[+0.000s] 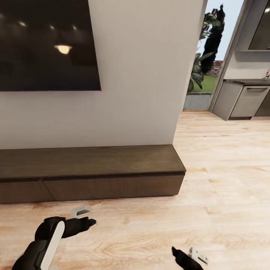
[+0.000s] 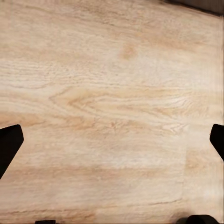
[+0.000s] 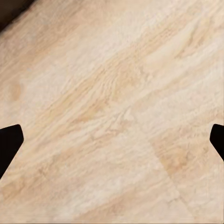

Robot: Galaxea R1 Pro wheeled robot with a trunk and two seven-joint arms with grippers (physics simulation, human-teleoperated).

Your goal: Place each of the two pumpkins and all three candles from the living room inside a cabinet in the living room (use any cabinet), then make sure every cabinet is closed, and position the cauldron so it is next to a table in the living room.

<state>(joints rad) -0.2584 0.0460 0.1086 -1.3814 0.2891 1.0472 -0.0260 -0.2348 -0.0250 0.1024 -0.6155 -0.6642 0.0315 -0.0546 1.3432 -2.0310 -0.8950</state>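
Cabinet (image 1: 90, 172) drawers shut (under TV (image 1: 48, 45)); left pincer (image 2: 112, 140), right pincer (image 3: 112, 140) both spread, empty.

The cabinet (image 1: 90, 170) looks like dark brown, matt wood with a fine grain, the floor (image 1: 221, 180) is pale, smooth wood planking with bold grain swirls, the wall (image 1: 142, 75) is flat matt paint, and the black screen (image 1: 45, 45) is glossy, mirroring ceiling lamps.

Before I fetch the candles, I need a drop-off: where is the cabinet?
In the head view the cabinet sits left of centre against the white wall, below the TV, drawers shut.
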